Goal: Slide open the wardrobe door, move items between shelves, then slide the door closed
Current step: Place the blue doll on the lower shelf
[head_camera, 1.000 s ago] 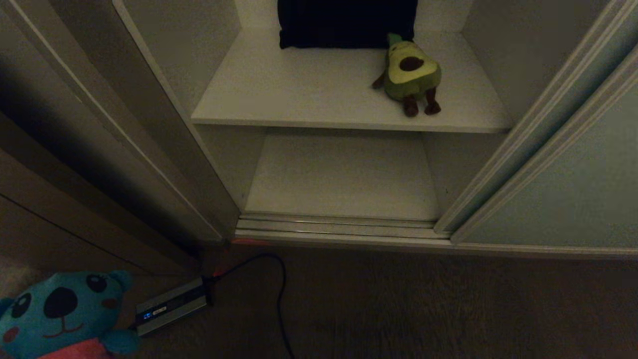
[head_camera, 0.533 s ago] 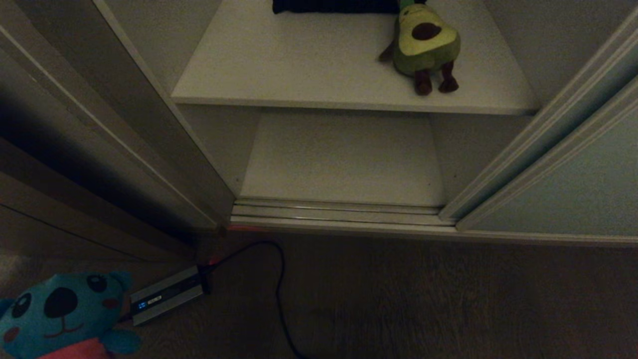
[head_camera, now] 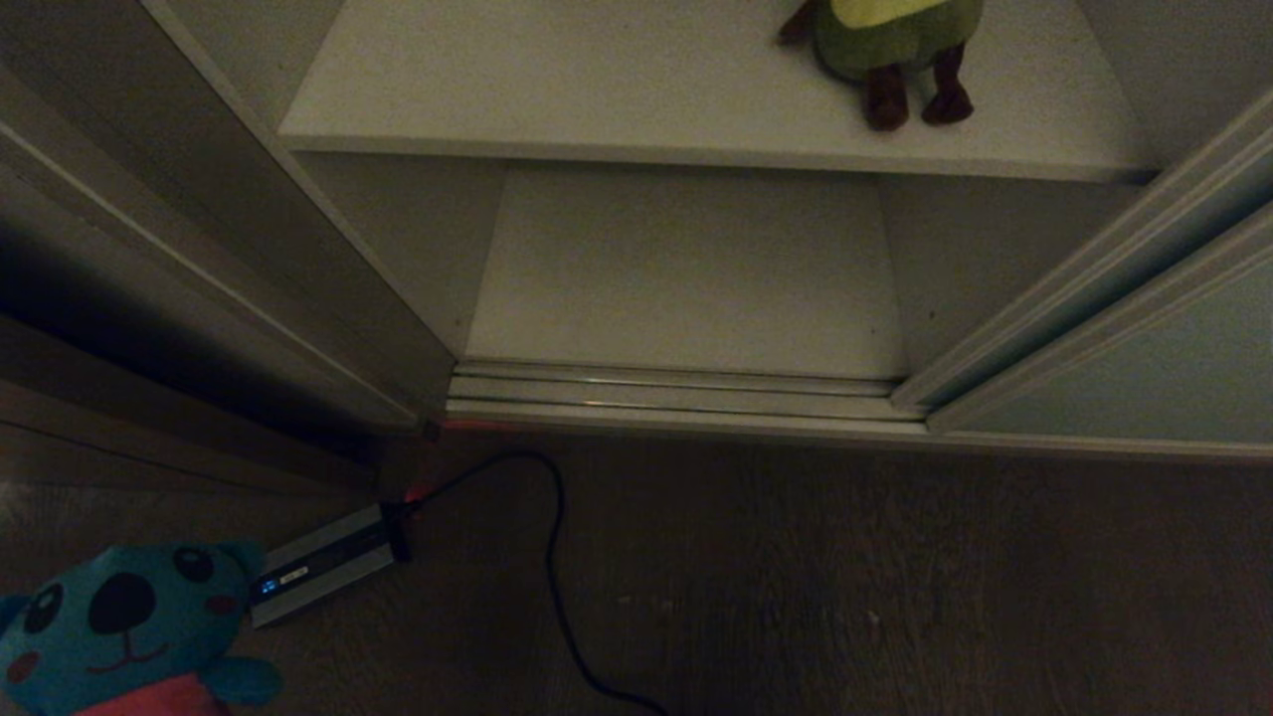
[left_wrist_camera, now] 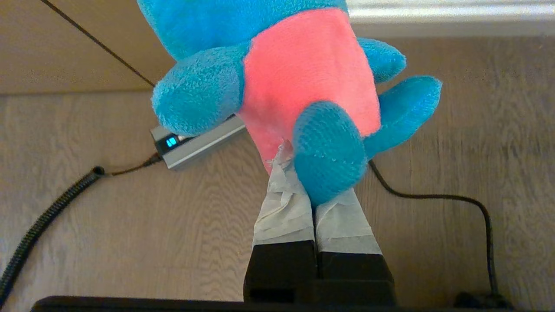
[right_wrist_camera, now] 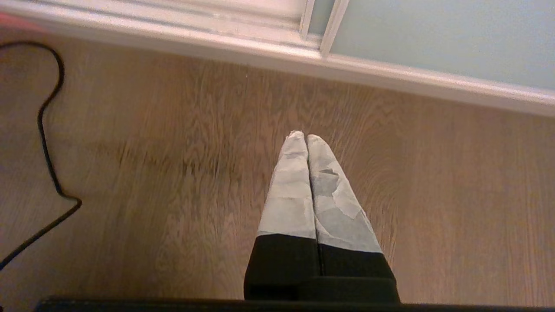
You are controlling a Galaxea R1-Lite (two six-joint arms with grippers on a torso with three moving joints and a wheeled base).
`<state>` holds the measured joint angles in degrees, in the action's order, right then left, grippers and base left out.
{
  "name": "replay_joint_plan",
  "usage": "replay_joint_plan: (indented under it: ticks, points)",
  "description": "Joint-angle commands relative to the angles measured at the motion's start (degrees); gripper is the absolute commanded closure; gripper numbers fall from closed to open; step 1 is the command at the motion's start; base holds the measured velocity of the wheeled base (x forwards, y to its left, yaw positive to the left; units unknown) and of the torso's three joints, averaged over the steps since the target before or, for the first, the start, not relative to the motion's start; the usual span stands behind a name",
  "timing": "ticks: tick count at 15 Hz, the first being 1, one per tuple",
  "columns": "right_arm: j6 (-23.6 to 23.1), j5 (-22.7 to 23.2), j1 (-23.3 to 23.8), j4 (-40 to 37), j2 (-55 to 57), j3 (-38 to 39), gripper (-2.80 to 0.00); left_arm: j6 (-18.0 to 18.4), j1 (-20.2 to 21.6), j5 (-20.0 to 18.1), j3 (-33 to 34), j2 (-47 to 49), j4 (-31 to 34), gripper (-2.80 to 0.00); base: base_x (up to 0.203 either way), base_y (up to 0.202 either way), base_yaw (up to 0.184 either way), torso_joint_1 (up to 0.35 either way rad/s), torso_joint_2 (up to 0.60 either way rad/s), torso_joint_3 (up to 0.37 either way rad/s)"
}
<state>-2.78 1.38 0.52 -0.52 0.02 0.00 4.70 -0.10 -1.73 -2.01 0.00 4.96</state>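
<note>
The wardrobe stands open, its sliding wardrobe door (head_camera: 1144, 368) pushed to the right. The green avocado toy (head_camera: 895, 50), cut off by the picture's top edge, sits on the upper of the two shelves (head_camera: 597, 89). The lower shelf (head_camera: 686, 278) is bare. My left gripper (left_wrist_camera: 301, 171) is shut on the teal plush toy (left_wrist_camera: 303, 69) at its lower body, holding it above the floor. That toy (head_camera: 119, 636) shows in the head view's lower left corner. My right gripper (right_wrist_camera: 305, 136) is shut and empty above the wooden floor, near the door's bottom rail (right_wrist_camera: 433, 86).
A grey box (head_camera: 318, 577) with a lit display lies on the floor left of the opening, its black cable (head_camera: 552, 557) trailing toward me. The ribbed floor track (head_camera: 676, 393) runs along the opening. Brown side boards (head_camera: 149, 298) stand on the left.
The whole head view has shifted: the wardrobe moved up in the picture, and the avocado's top and a dark thing behind it left the frame. The teal toy kept its place in the picture.
</note>
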Motion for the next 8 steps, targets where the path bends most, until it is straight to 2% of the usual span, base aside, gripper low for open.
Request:
replay_joint_plan:
  ticks: [1,8]
  points:
    - [-0.03,0.03,0.0,0.0,-0.02,0.18,0.0,-0.13,0.01,-0.03,-0.01,0.09,0.05,0.0,0.0,0.0,0.0,0.002,0.0,-0.195]
    - [-0.03,0.03,0.0,0.0,-0.02,0.18,0.0,-0.56,0.01,-0.03,-0.01,0.09,0.05,0.0,0.0,0.0,0.0,0.001,0.0,-0.199]
